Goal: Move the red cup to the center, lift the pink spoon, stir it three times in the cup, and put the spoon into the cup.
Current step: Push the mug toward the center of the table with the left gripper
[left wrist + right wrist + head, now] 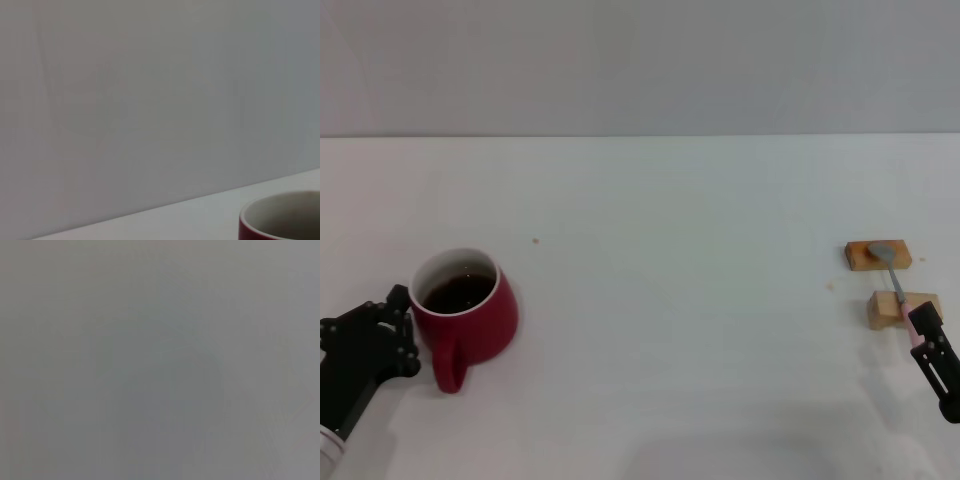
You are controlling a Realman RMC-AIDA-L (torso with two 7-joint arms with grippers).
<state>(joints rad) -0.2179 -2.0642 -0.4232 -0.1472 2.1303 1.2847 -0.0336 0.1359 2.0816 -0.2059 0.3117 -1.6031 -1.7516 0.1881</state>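
Observation:
The red cup (470, 312) stands at the table's left front, with dark liquid inside and its loop handle turned toward the front. Its rim also shows in the left wrist view (280, 216). My left gripper (404, 331) is open just left of the cup, its two fingers spread along the cup's left wall. The pink spoon (897, 288) lies across two tan wooden blocks at the right, grey bowl on the far block, pink handle over the near one. My right gripper (926, 338) is at the handle's near end. The right wrist view shows only grey.
The far wooden block (865, 257) and the near wooden block (882, 312) sit close to the table's right edge. The white table (680, 300) stretches between the cup and the blocks. A grey wall stands behind it.

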